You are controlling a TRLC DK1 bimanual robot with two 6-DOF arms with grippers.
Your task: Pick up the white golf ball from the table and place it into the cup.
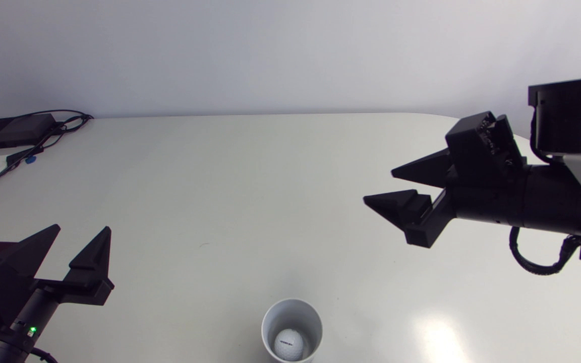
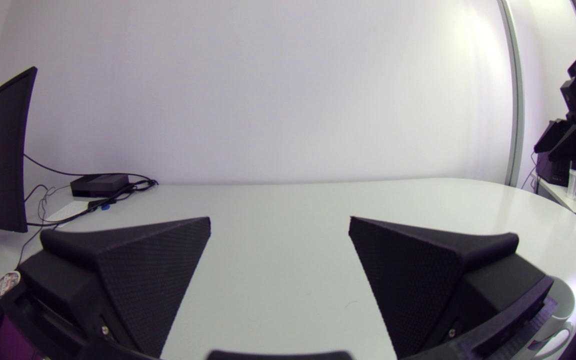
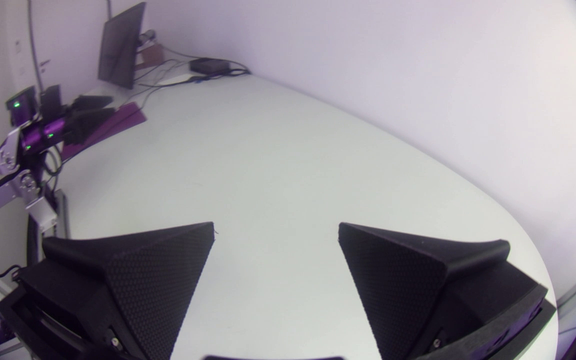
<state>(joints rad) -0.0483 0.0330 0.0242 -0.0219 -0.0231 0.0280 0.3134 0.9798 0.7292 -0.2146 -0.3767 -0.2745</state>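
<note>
A black box (image 1: 13, 131) and cables (image 1: 63, 123) lie at the white table's (image 1: 250, 191) far left corner. Only the head view shows the golf ball (image 1: 289, 344) inside the cup (image 1: 269, 322). The left gripper (image 1: 83, 228) and right gripper (image 1: 380, 186) gape, holding nothing.

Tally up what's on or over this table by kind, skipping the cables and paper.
White golf ball: 1
Cup: 1, with the ball inside
Black box: 1
Robot hands: 2, left hand and right hand, both open
Total: 5
</note>
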